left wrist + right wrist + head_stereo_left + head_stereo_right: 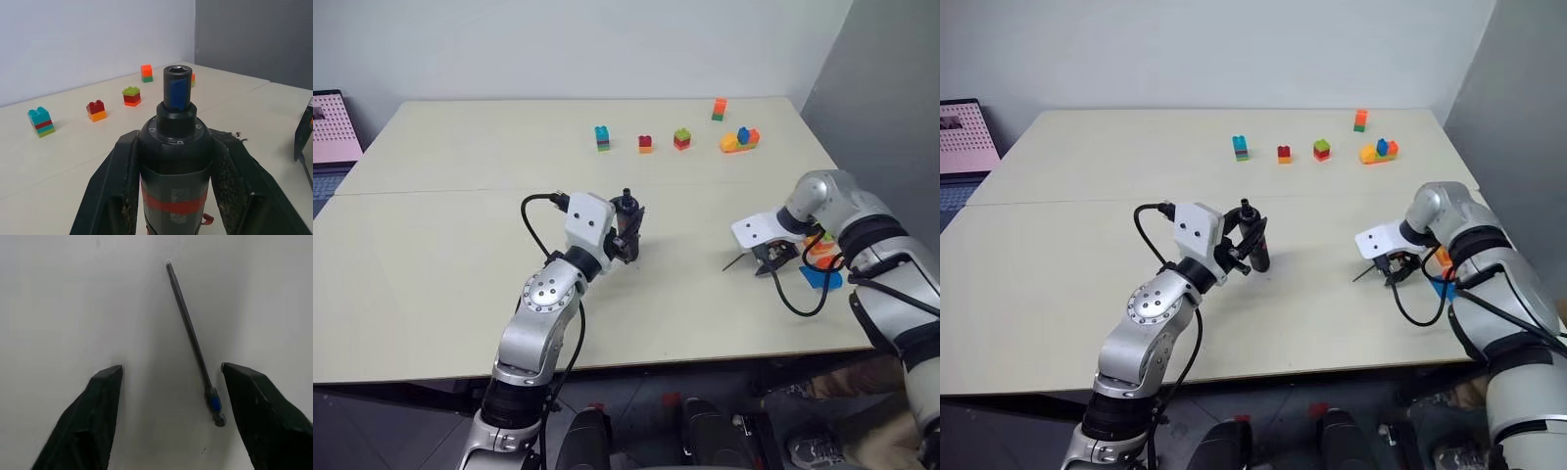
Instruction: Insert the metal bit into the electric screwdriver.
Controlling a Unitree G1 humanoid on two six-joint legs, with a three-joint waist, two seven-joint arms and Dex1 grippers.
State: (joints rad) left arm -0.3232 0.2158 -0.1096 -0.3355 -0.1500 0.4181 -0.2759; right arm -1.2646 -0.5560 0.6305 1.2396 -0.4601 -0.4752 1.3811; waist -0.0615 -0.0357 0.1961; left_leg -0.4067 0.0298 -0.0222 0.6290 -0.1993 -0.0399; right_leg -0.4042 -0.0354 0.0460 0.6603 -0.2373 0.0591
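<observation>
Gripping the electric screwdriver point(175, 161) between both fingers, the left tool point(625, 233) holds it near the middle of the head view, above the worktop point(440, 264), with its hexagonal socket end tilted up and away and nothing yet in the socket. So one half of the job looks settled: the driver is held and presented. What is left, as far as I can judge, is the whole of the bit handling: picking it up, carrying it across, lining it up and pushing it in. At the right of the frame the right tool point(766, 259) points down at the worktop with its fingers apart, and the wrist view shows the metal bit point(193, 340) lying flat between them, nearer one finger, its thicker end with a blue mark closest to the camera; neither finger touches it. That spot lies fairly close to the worktop's near right edge, with a blue and orange thing point(820, 262) just beside the tool on its outer side, so room on that side is tight. Between the two tools the surface is bare, leaving an open path for the carry. Farther back, toy blocks point(681, 139) stand in a loose row in the upper middle, well apart from both tools.
</observation>
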